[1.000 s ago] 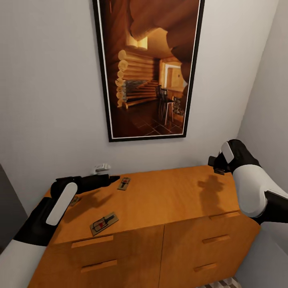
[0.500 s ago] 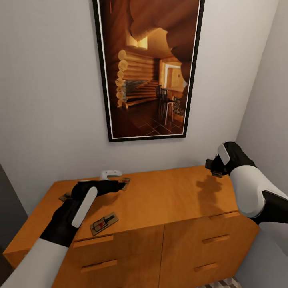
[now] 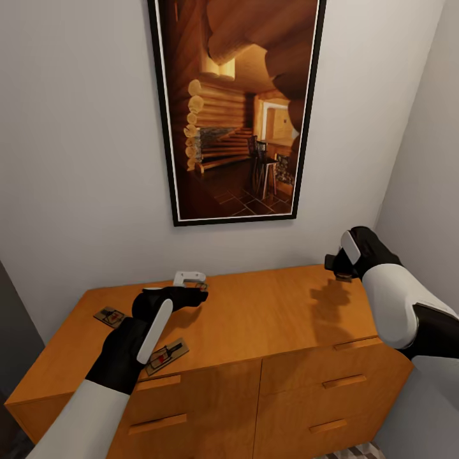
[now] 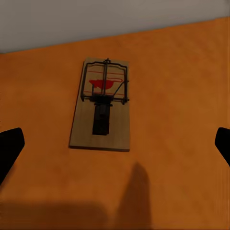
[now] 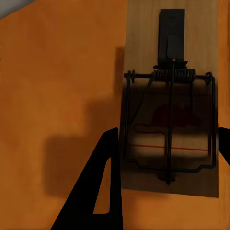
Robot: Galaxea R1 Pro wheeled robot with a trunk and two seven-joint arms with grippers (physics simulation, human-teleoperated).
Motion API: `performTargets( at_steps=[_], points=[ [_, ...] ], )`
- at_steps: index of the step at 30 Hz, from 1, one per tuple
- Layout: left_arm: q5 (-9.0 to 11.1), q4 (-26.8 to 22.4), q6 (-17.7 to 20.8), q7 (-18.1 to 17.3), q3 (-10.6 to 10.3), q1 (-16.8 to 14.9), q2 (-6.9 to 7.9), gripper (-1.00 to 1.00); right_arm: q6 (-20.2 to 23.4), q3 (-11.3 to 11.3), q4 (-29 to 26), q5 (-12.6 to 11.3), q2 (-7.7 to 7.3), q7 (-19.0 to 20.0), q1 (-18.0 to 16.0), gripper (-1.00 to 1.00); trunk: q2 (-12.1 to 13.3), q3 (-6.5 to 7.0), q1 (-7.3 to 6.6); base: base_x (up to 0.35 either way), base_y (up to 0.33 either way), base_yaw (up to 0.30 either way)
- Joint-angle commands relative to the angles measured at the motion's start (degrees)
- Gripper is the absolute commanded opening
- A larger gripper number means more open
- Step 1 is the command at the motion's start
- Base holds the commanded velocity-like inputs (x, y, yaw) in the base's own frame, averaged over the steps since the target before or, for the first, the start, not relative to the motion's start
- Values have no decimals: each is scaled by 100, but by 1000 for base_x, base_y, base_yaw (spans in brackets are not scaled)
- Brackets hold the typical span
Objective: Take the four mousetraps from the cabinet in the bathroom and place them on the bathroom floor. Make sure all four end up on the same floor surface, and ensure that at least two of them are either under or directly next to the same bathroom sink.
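Observation:
The orange-brown cabinet (image 3: pixel 274 312) stands against the wall. Two mousetraps lie on its top: one at the left (image 3: pixel 109 316) and one near the front edge (image 3: pixel 167 355). My left gripper (image 3: pixel 194 290) hovers open over a third mousetrap (image 4: pixel 101 103) at the back of the top, which lies flat between the wide-spread fingertips (image 4: pixel 9 148). That trap is covered by the gripper in the head view. My right gripper (image 3: pixel 339 269) is raised above the cabinet's right end, shut on a fourth mousetrap (image 5: pixel 170 120), held between its dark fingers (image 5: pixel 103 182).
A tall framed picture of a log cabin (image 3: pixel 236 108) hangs above the cabinet. A side wall (image 3: pixel 421 166) closes in on the right. A dark surface (image 3: pixel 9 331) edges the left. A strip of patterned floor tile (image 3: pixel 349 453) shows below the drawers.
My left arm has swung right along the cabinet top to above the back mousetrap, uncovering the trap at the left. The right gripper with its trap has drifted slightly left.

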Motion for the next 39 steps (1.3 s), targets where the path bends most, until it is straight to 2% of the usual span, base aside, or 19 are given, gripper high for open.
performTargets(
  at_steps=[1,7,12,15,18,23,39],
  points=[
    [57,-5,19,61,-4,-6,-3,100,17,-15,-4,21,7,-4,-5,-100,-4,-7,0,0,0,0],
    [58,11,36,315,3,-98,-45,100,16,63,-1,21,50,-1,-5,-100,-4,-7,0,0,0,0],
    [86,29,98,958,12,-201,-124,100,16,74,-1,15,61,-1,-5,-100,-4,-7,0,0,0,0],
    [99,57,114,1314,14,-228,-247,100,16,75,-1,13,62,0,-5,-100,-4,-7,0,0,0,0],
    [107,103,119,1476,15,-241,-314,100,16,76,-1,13,62,0,-5,-100,-4,-7,0,0,0,0],
    [114,200,117,1610,15,-253,-376,100,16,76,-1,10,62,3,-5,-100,-4,-7,0,0,0,0],
    [111,362,104,1661,15,-257,-421,100,16,76,-1,-7,62,8,-5,-100,-4,-7,0,0,0,0]
  ],
)
